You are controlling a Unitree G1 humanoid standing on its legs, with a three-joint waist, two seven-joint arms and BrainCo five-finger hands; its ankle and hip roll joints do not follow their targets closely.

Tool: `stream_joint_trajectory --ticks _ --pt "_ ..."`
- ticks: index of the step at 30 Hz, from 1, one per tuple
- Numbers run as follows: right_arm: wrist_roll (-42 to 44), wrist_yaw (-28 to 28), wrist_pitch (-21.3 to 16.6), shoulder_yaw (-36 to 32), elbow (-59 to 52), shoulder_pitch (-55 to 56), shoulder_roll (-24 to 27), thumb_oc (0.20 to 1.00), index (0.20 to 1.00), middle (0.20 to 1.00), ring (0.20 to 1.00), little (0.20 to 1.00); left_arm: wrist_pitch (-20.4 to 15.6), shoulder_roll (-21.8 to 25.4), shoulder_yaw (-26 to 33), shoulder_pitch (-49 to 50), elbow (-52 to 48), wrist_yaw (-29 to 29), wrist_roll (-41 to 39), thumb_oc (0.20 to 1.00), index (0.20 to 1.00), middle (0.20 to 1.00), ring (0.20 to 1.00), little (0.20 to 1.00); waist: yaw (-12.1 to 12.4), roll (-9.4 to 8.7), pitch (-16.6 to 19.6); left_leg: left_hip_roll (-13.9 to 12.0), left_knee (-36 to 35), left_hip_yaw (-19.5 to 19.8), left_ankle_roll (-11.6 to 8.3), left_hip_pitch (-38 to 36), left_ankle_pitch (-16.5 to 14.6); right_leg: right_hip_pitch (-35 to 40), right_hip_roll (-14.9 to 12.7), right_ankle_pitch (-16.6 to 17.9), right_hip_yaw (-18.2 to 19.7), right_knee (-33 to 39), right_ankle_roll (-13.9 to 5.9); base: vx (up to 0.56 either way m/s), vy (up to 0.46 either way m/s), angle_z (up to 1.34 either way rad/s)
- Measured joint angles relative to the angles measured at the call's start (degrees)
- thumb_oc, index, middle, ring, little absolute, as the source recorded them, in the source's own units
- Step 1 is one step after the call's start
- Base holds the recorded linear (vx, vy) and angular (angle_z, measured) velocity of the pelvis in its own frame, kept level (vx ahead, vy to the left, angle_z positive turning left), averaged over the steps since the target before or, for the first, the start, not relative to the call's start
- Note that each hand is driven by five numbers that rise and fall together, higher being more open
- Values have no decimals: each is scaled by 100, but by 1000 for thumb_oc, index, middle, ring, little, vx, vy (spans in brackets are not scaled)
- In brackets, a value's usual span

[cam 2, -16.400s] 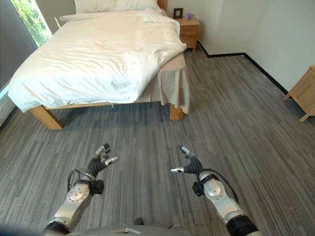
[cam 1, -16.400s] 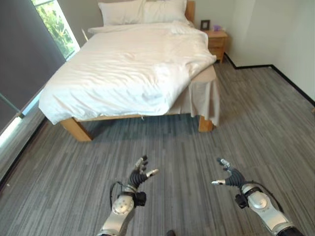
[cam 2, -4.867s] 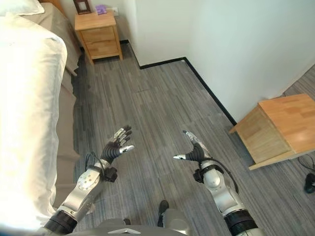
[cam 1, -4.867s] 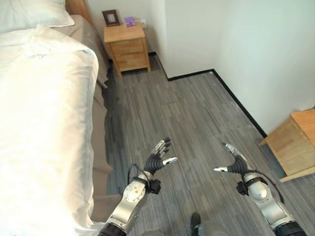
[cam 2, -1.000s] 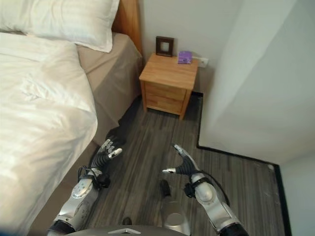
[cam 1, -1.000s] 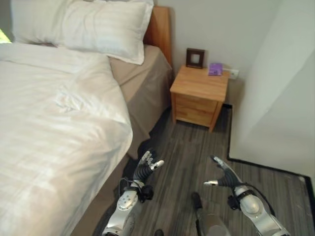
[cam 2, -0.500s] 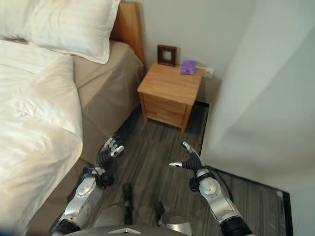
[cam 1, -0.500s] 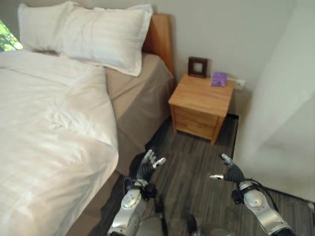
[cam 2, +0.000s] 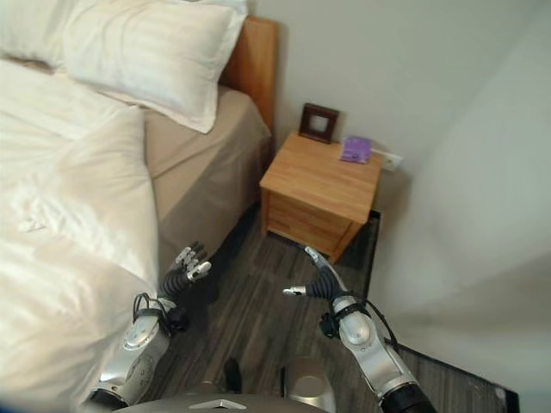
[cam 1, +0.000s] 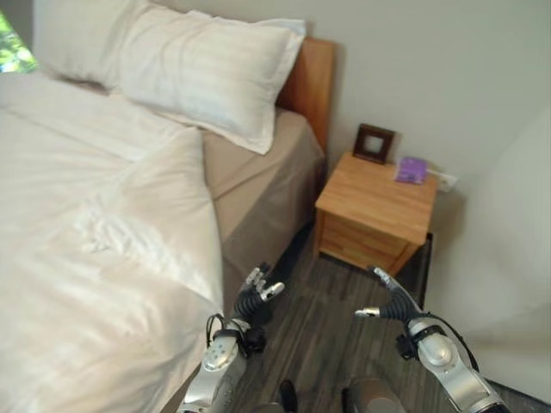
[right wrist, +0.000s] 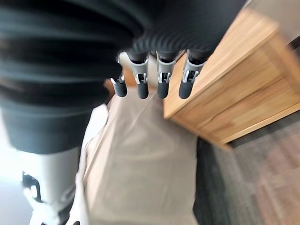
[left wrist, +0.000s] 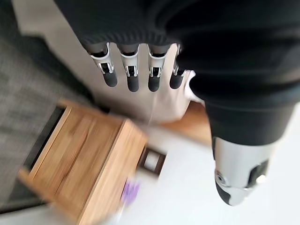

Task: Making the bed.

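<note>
White duvet [cam 1: 95, 258] lay rumpled across the bed [cam 1: 258, 185], short of the pillows [cam 1: 198, 73], leaving tan sheet bare beside the nightstand [cam 1: 374, 211]. The left hand [cam 1: 252, 297] and right hand [cam 1: 389, 307] hung empty, fingers loosely spread, low by the bedside. I reckoned the duvet's near top corner wanted gripping, then an even pull toward the headboard.

Bed [cam 1: 103, 258] left, nightstand [cam 1: 376, 211] right beside it, pillows [cam 1: 172, 69] at headboard [cam 1: 307, 82]
</note>
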State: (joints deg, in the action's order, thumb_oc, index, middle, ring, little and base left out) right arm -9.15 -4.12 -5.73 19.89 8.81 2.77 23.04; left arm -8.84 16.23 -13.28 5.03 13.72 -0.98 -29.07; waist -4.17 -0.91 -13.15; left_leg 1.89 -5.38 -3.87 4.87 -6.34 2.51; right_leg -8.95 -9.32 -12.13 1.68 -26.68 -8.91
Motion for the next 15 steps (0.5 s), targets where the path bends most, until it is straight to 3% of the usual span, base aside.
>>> stream_joint_trajectory --ticks 2,3,4,5,6,7,9,10,11,12,13,14,15 --pt "4 11 3 17 -21 -64 6 1000 1000 1000 1000 1000 0 55 85 -29 0 3 0 1000 1000 1000 1000 1000 -53 47 -13 -106 -1 421 -54 24 -55 181 229 229 755 1342 37 247 -142 87" --pt "6 16 4 19 -19 -70 2 1000 1000 1000 1000 1000 0 89 86 -43 4 3 1 1000 1000 1000 1000 1000 -65 12 -11 -121 -3 484 -35 21 -80 233 294 422 948 1719 -66 106 -76 83" --pt "23 33 11 38 -14 -83 -19 1000 1000 1000 1000 1000 -8 149 143 -14 -15 4 3 1000 1000 1000 1000 1000 -16 -54 26 -110 -13 595 -102 22 -113 283 272 730 1103 2163 -48 106 -113 74" --pt "24 75 10 76 -39 -103 -103 1000 1000 1000 1000 1000 -18 293 190 77 -36 0 4 1000 1000 1000 1000 1000 4 -284 129 -36 -36 644 -180 -7 -183 332 175 1148 1086 2608 52 167 -171 68" --pt "25 96 13 95 -34 -198 -146 1000 1000 1000 1000 1000 -23 310 264 162 -38 -11 11 1000 1000 1000 1000 1000 -3 -323 134 -73 -37 668 -269 -113 -246 402 125 1554 899 2609 18 239 -231 45" --pt "25 100 12 95 -27 -276 -147 1000 1000 1000 1000 1000 -34 298 266 227 -41 -21 11 1000 1000 1000 1000 1000 39 -282 145 -175 -36 598 -358 -192 -304 448 159 1743 739 2636 54 170 -155 20" --pt "51 102 16 78 -38 -411 -87 1000 1000 1000 1000 1000 -51 172 289 242 -63 -60 49 1000 1000 1000 1000 1000 27 -111 227 -501 -35 578 -431 -213 -443 689 386 1842 516 2836 130 109 -184 35" --pt "69 95 14 71 -45 -512 -3 1000 1000 1000 1000 1000 -91 125 304 177 -86 -92 56 1000 1000 1000 1000 1000 86 -46 236 -640 148 569 -433 -145 -382 839 477 1869 277 2969 298 33 -224 72" --pt "69 92 15 67 -44 -597 71 1000 1000 1000 1000 1000 -109 111 316 73 -106 -114 60 1000 1000 1000 1000 1000 113 -85 222 -625 465 544 -564 57 -302 953 475 1927 110 3067 357 -48 -156 118" --pt "69 75 22 61 -37 -680 169 1000 1000 1000 1000 1000 -117 82 324 -242 -55 -127 51 1000 1000 1000 1000 1000 88 -297 208 -519 1194 340 -827 537 -160 1082 242 1990 -257 3248 480 -13 -111 139" --pt "67 76 25 93 -69 -865 288 1000 1000 1000 1000 1000 -197 76 378 -354 -55 -160 39 1000 1000 1000 1000 1000 168 -376 116 -513 1550 -162 -925 835 69 1226 120 1979 -570 3239 588 67 -53 168" --pt "60 46 25 78 -101 -964 343 1000 1000 1000 1000 1000 -227 85 456 -456 -44 -165 34 1000 1000 1000 1000 1000 105 -407 84 -794 1733 -1216 -944 915 -24 1335 90 1817 -893 3273 705 148 29 142" --pt "57 9 29 84 -116 -1086 363 1000 1000 1000 1000 1000 -272 119 568 -388 -80 -205 16 1000 1000 1000 1000 1000 181 -354 102 -967 1517 -1871 -952 919 -28 1458 125 1698 -1053 3273 670 155 59 98"
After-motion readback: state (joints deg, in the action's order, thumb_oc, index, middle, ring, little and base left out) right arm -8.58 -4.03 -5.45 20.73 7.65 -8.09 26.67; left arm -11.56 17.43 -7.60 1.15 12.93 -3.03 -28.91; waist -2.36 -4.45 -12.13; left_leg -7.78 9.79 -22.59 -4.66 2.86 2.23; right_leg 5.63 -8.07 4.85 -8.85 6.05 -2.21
